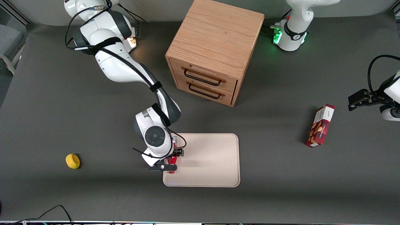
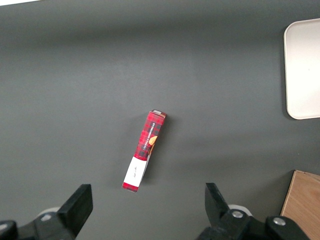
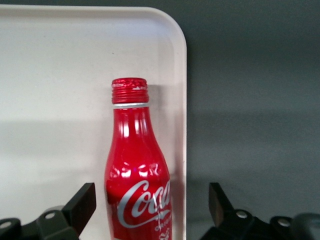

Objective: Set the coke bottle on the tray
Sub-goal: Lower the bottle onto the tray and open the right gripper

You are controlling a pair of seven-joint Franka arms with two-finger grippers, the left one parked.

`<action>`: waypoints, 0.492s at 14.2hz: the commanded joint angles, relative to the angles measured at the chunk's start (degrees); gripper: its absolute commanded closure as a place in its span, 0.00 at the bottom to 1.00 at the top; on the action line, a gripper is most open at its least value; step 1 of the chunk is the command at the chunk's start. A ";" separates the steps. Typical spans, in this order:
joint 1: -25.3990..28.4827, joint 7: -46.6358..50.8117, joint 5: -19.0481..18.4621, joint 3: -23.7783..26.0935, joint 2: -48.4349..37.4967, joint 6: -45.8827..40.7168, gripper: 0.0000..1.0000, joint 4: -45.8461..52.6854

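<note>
The right wrist view shows the coke bottle lying on the tray along its rim, with the claw spread wide on either side, gripping nothing. From the front, the arm hides most of the bottle at the tray's edge.

Looked down on a dark grey, matte table that filled nearly the whole front view. Found a wooden drawer cabinet standing on it toward the edge farthest from the camera. Was light oak with plain grain, with two drawers in its front, each with a dark bar handle, upper and lower. Met even, soft light, casting only faint shadows. Glimpsed a paler grey strip past the table's edge; could not tell whether floor or wall. Noted a black cable at the near edge.
</note>
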 commanded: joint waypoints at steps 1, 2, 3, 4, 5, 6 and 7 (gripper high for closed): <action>0.16 1.48 -0.70 -0.13 0.57 0.00 0.00 1.39; 0.16 1.48 -0.62 -0.13 0.48 0.00 0.00 1.39; 0.16 1.48 -0.62 -0.13 0.48 0.00 0.00 1.39; 0.16 1.48 -0.62 -0.13 0.48 0.00 0.00 1.39; 0.16 1.48 -0.62 -0.13 0.39 -0.09 0.00 1.39; 0.08 1.39 -0.62 -0.13 0.22 -0.35 0.00 1.39; -0.01 1.31 -0.53 -0.13 -0.13 -0.70 0.00 1.39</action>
